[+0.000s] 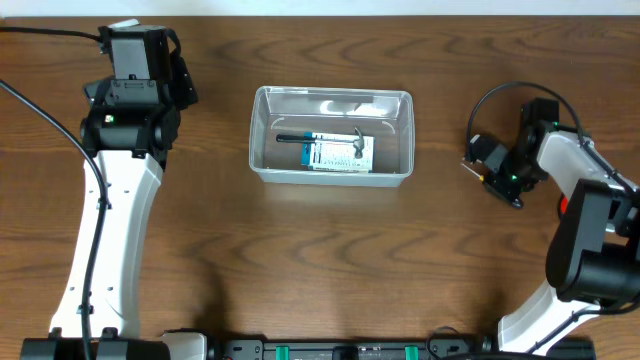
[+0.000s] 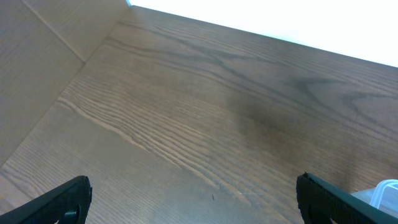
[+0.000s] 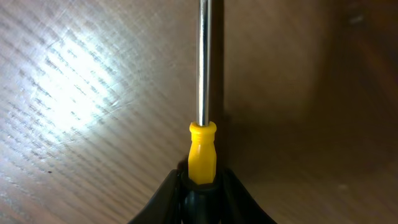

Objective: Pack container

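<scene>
A dark, wood-grained tabletop fills every view, with a pale strip along its far edge.

The right gripper has its two black fingers pressed against either side of the yellow handle of a screwdriver, so it is closed on the tool. Whether the tool is clear of the wood cannot be told. From the gripper the bright steel shaft runs straight away, up and out of the wrist view. The screwdriver's long axis is therefore in line with the gripper's reach, tip leading and handle end tucked between the fingers. In the overhead view the tool is small but can be made out.

Well to the left of this arm, mid-table, stands the container, upright and open-topped. Its long axis runs left to right across the overhead view. Inside it lie a small hammer, lengthwise, and just under it a blue-and-white box.

The step in hand looks like picking up the screwdriver for packing. The next move would call for a lift and a carry to the container. The shaft should probably be turned along the bin's length so it clears the walls and the hammer.

The left gripper is spread wide over bare wood, holding nothing.
</scene>
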